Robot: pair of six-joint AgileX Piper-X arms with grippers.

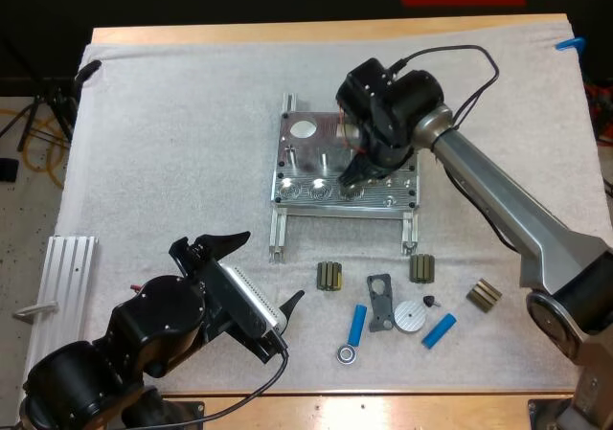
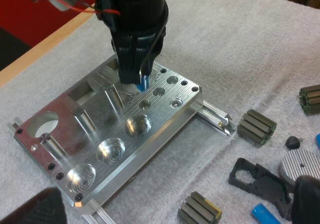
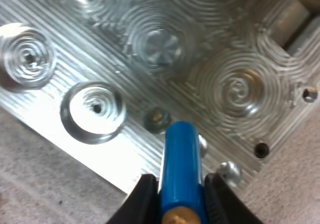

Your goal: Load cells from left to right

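The metal fixture [image 1: 305, 157] lies mid-mat, with round pockets and a row of small holes along its near edge. My right gripper [image 1: 355, 175] is shut on a blue cell [image 3: 181, 169], held upright over the small holes [image 3: 157, 119]. From the left wrist view that gripper [image 2: 137, 77] hangs above the fixture [image 2: 100, 134], the cell's tip [image 2: 144, 82] just over the plate. Two more blue cells [image 1: 356, 324] [image 1: 440, 330] lie on the mat in front. My left gripper [image 1: 261, 275] stands open at the near left, holding nothing.
In front of the fixture lie ribbed dark parts [image 1: 329, 277] [image 1: 421, 268] [image 1: 484, 295], a black bracket [image 1: 380, 301], a round metal disc [image 1: 413, 316], a small bearing [image 1: 346, 354] and a black knob [image 1: 427, 302]. An aluminium rail [image 1: 67, 277] lies along the mat's left edge.
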